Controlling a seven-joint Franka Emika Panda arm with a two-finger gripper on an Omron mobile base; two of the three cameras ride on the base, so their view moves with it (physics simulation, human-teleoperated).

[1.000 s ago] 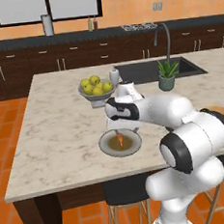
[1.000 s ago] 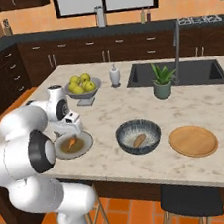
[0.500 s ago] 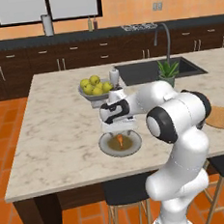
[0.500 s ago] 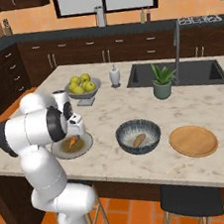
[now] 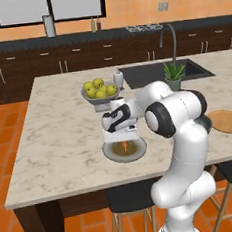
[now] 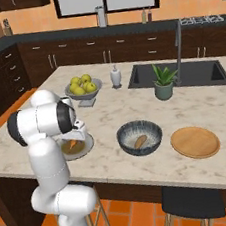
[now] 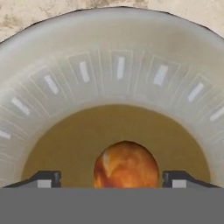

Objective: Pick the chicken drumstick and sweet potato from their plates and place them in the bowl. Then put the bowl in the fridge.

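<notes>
Hand view: pincer [image 7: 112, 179] spread wide, one tip at each side of the chicken drumstick [image 7: 126, 165], gaps showing on both sides, nothing gripped. Chicken drumstick sits on the brown centre of the grey plate [image 7: 118, 57], at 6 o'clock in that view; pale rim arcs over the top.

Left base view: pincer [image 5: 121, 136] hangs just over the grey plate [image 5: 111, 153], orange chicken drumstick [image 5: 126, 146] below it. Fruit bowl [image 5: 100, 93] at 12 o'clock from the plate, near the arm. Wood plate [image 5: 229, 121] at 3 o'clock by the desk [image 5: 59, 128] edge.

Right base view adds what the arm hides on the other side: bowl [image 6: 140, 137] with the sweet potato [image 6: 140, 141] inside, at 3 o'clock from the grey plate [image 6: 84, 148], wood plate [image 6: 195, 142] beyond it. Grey plate lies near the desk's front edge; open marble between grey plate and bowl.
</notes>
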